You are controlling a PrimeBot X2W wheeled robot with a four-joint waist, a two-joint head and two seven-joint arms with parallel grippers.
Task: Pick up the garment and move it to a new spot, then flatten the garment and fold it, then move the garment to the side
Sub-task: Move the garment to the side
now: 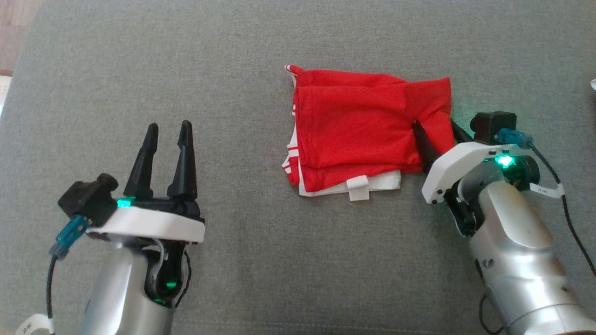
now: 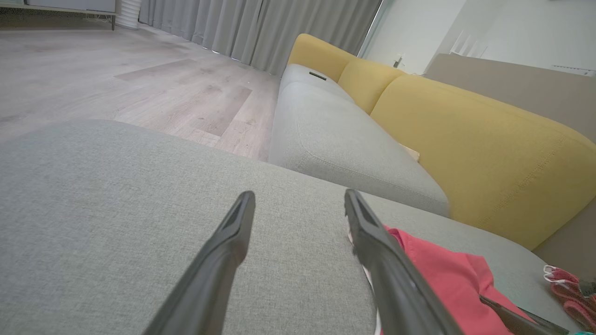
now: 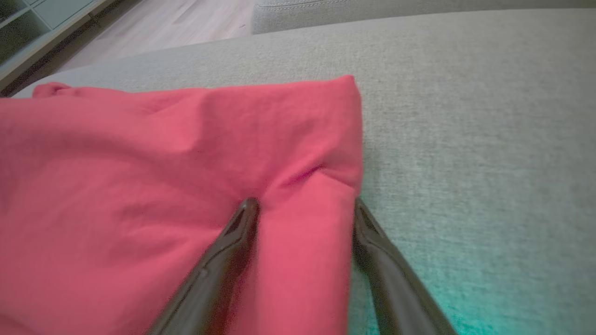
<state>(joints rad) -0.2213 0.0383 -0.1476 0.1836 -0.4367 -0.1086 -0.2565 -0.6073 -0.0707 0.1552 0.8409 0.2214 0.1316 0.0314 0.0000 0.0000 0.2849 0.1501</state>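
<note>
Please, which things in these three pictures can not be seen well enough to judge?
- Head view: the garment hides part of the right gripper, so what lies beneath it is unknown.
- Head view: a white object is cut off by the right edge.
- Left wrist view: a small dark item on the far sofa seat is too small to name.

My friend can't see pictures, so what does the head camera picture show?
A folded red garment with white trim lies on a grey cushion. The right jaws stand open with the garment's near right corner between them. The left jaws stand open over bare cushion at the lower left, apart from the garment.
</note>
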